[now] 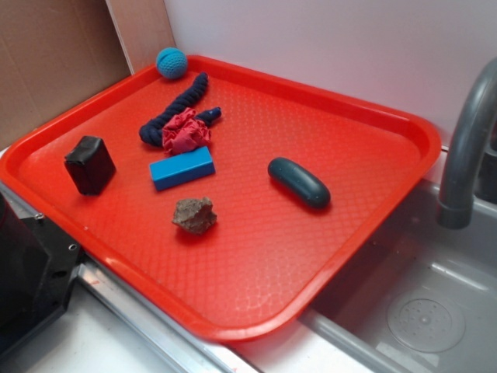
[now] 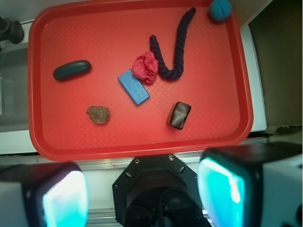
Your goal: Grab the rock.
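Note:
The rock is a rough brown-grey lump lying on the red tray, toward its near side, just in front of the blue block. From the wrist view the rock lies at the tray's lower left. My gripper hangs high above the robot base, off the tray's near edge, well away from the rock. Its two teal-padded fingers stand wide apart with nothing between them. The gripper does not show in the exterior view.
On the tray also lie a dark teal oval, a black cube, a red crumpled cloth, a navy rope and a teal ball. A sink with a grey faucet lies to the right. The black robot base sits below the gripper.

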